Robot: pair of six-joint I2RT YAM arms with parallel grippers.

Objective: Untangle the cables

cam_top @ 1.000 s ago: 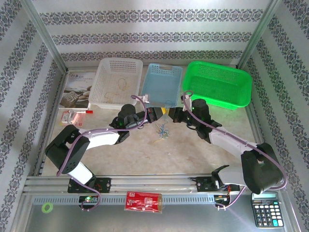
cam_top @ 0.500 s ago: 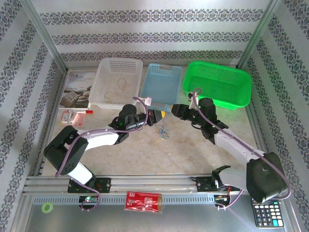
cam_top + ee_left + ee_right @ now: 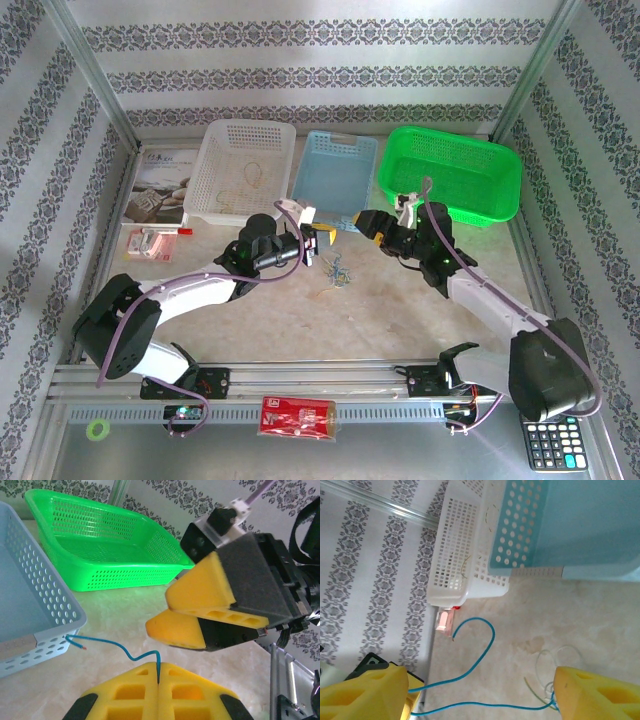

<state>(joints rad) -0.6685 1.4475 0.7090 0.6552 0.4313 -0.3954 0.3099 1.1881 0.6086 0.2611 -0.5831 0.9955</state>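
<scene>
The cables (image 3: 338, 270) lie as a small loose bundle on the table between the two arms. My left gripper (image 3: 322, 237) is shut on a thin blue-green cable (image 3: 114, 643), which rises from between its yellow pads (image 3: 158, 667) and curls off to the left. My right gripper (image 3: 368, 222) stands just to its right, open, with both yellow fingers (image 3: 200, 587) apart. In the right wrist view the blue-green cable (image 3: 493, 636) loops across the gap of the right gripper (image 3: 482, 680), and white and yellow strands (image 3: 555, 657) lie by the right finger.
Three baskets stand along the back: white (image 3: 245, 170), light blue (image 3: 338, 175) and green (image 3: 450, 170). A booklet (image 3: 160, 185) and a small pink packet (image 3: 150, 242) lie at the left. A calculator (image 3: 550, 440) and a red item (image 3: 298, 415) sit by the near rail.
My right gripper has opened and drawn back to the right, away from the left gripper. The left gripper stayed shut on the blue-green cable and shifted slightly left.
</scene>
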